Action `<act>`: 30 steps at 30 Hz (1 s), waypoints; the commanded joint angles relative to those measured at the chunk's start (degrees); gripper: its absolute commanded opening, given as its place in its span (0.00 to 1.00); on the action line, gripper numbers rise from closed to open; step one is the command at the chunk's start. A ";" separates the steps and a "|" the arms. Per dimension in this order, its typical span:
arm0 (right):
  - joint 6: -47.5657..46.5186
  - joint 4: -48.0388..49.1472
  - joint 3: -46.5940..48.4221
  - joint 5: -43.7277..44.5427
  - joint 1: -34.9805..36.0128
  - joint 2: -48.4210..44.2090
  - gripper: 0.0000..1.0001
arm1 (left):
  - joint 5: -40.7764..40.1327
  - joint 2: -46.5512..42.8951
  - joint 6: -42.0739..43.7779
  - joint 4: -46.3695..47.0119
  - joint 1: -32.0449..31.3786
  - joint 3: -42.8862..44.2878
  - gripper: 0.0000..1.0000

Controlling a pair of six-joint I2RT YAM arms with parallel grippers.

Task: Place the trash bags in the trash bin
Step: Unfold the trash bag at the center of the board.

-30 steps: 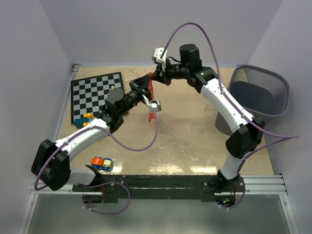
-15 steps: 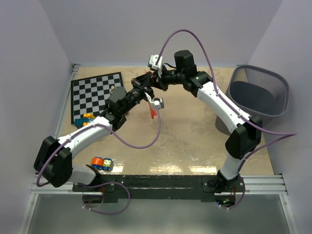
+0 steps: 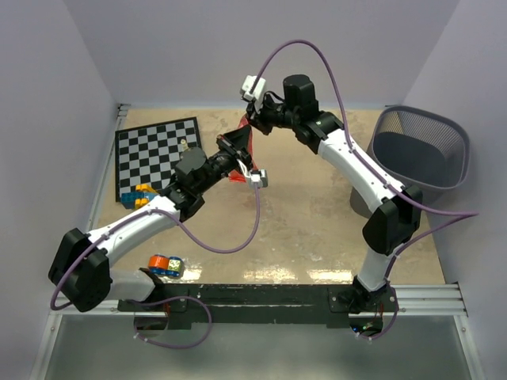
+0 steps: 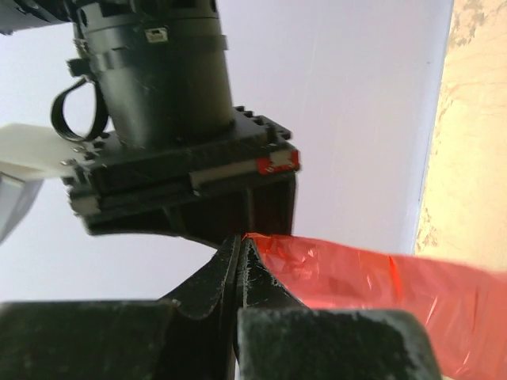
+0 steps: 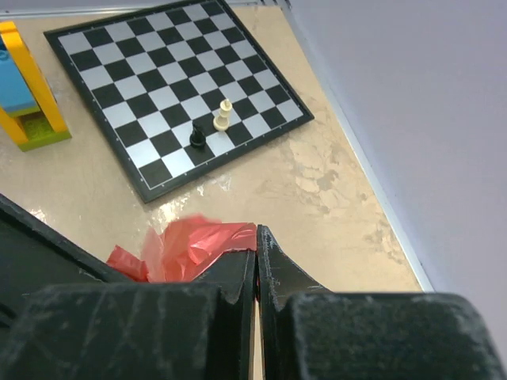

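Note:
A thin red-orange trash bag [image 3: 242, 154] hangs bunched between my two grippers above the table's back centre. My left gripper [image 3: 235, 145] is shut on one edge of the bag [image 4: 380, 277]. My right gripper [image 3: 252, 123] is shut on another edge, and the crumpled film [image 5: 194, 241] spills to the left of its tips. The two grippers sit close together, almost touching. The dark grey wire-mesh trash bin [image 3: 420, 154] stands at the right edge of the table, away from both grippers; nothing shows inside it.
A chessboard [image 3: 158, 154] with a white and a black piece [image 5: 223, 115] lies at the back left. Coloured blocks [image 3: 141, 194] sit at its near edge. A small toy [image 3: 165, 265] lies at the near left. Purple cables loop over both arms.
The strip of bag still hangs between the grippers. My left and right grippers have both moved only slightly.

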 commanded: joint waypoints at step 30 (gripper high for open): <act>-0.97 -0.28 -4.52 -10.64 0.88 -9.99 0.00 | -9.34 3.04 -5.85 8.46 1.24 0.28 0.00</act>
